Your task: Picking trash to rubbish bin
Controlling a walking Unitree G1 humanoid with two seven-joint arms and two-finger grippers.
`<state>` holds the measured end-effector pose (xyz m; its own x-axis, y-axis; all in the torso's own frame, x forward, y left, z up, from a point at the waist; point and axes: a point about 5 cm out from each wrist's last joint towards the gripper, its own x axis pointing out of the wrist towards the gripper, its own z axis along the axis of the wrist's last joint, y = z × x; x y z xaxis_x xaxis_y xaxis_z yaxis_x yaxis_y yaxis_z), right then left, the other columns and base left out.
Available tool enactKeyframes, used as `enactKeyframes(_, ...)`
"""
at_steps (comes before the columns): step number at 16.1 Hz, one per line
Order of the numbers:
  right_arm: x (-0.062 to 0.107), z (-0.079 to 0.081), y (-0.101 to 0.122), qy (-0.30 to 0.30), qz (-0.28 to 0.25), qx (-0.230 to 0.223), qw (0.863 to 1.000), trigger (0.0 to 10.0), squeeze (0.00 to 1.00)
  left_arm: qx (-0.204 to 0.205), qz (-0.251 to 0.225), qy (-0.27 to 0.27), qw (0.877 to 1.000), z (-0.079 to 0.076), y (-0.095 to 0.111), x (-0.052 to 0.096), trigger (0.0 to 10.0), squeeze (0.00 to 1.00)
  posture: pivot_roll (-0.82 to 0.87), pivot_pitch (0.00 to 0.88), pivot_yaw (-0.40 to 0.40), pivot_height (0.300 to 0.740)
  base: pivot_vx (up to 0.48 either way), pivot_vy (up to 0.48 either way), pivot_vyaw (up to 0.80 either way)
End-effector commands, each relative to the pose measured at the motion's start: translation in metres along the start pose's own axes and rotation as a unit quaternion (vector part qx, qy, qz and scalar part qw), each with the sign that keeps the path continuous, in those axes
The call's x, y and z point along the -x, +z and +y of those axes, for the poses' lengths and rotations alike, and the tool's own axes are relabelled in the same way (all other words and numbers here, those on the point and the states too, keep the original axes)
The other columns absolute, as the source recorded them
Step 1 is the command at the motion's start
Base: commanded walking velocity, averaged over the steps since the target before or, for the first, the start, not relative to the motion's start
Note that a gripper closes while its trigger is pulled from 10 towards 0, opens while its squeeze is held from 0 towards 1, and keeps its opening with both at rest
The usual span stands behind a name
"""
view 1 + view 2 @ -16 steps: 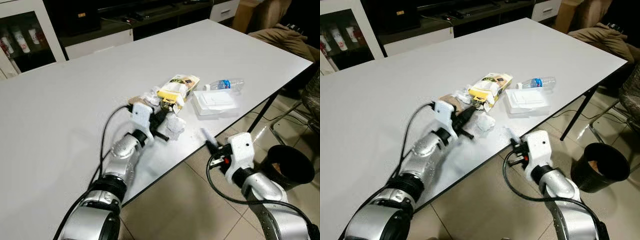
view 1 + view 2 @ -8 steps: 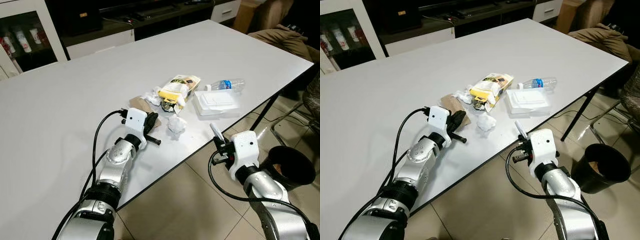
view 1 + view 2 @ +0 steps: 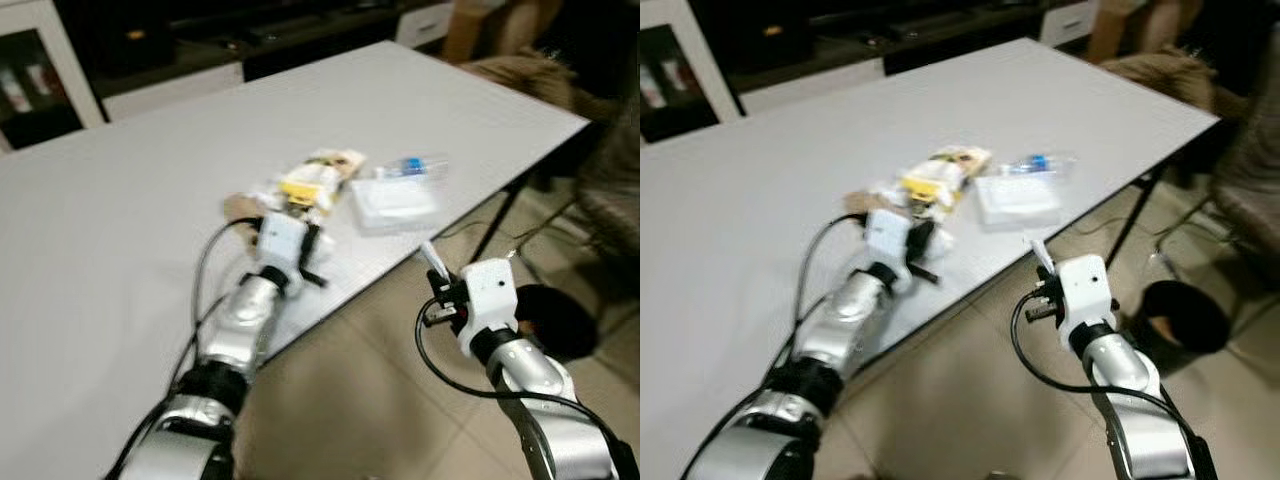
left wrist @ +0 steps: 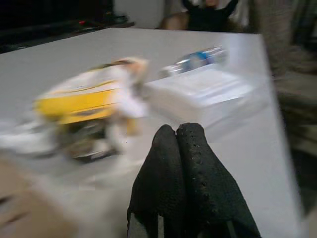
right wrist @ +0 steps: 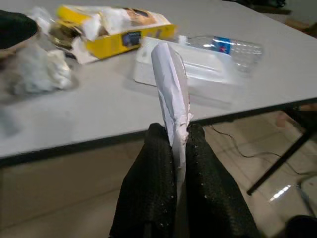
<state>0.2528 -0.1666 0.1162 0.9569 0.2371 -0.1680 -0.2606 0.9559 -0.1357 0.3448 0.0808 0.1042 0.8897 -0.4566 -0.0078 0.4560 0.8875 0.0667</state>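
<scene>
Pinching a strip of white paper (image 5: 171, 94) between its two black fingers (image 5: 148, 173), the right hand (image 3: 436, 283) hangs off the near edge of the surface (image 3: 120, 200), over the tiled floor (image 3: 370, 400). The paper stands up out of the closed grip rather than dangling, which suits a carry: the piece is already clear of the surface and needs only to travel to the black rubbish bin (image 3: 1180, 315), which stands on the floor off the near edge, just to the right of the right hand.

Farther in, the left hand (image 3: 312, 250) rests low over the surface at the near side of the trash pile. Its wrist view shows its fingers (image 4: 190, 163) pressed together with nothing between them, so it reads as parked beside the pile, ready for another pick, not holding anything.

Just beyond it lie crumpled white tissue (image 5: 34, 69) and a yellow snack packet (image 3: 310, 180), the packet lying open-ended amid the wads. To the right of those sits a flat white lidded container (image 3: 392, 200), and touching or just behind it a clear plastic bottle (image 5: 228, 47) on its side; motion blur makes that contact hard to judge. All of this still waits on the surface, so most of the clearing is left.
</scene>
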Motion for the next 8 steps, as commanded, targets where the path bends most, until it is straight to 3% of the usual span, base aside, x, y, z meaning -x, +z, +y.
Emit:
enactKeyframes(1, -0.001, 0.0, 0.002, -0.002, -0.003, 0.004, 1.0, 10.0, 0.0, -0.001, 0.018, 0.008, 1.0, 0.009, 0.001, 0.0, 10.0, 0.0, -0.24, 0.026, -0.004, 0.74, 0.0, 0.0, 0.0)
enactKeyframes(2, -0.001, 0.0, 0.001, -0.003, -0.003, 0.004, 1.0, 10.0, 0.0, 0.008, 0.026, 0.008, 1.0, 0.01, -0.001, 0.0, 10.0, 0.0, -0.24, 0.026, -0.004, 0.74, 0.0, 0.0, 0.0)
enactKeyframes(5, -0.001, 0.001, 0.001, -0.003, -0.004, 0.002, 1.0, 10.0, 0.0, 0.006, 0.031, 0.017, 0.999, 0.017, -0.001, 0.0, 10.0, 0.0, -0.24, 0.025, -0.003, 0.74, 0.0, 0.48, 0.0)
enactKeyframes(8, -0.002, 0.002, 0.001, -0.002, -0.004, 0.001, 1.0, 10.0, 0.0, 0.001, 0.035, 0.019, 0.999, 0.02, 0.001, -0.001, 10.0, 0.0, -0.23, 0.015, -0.002, 0.74, 0.0, 0.0, 0.0)
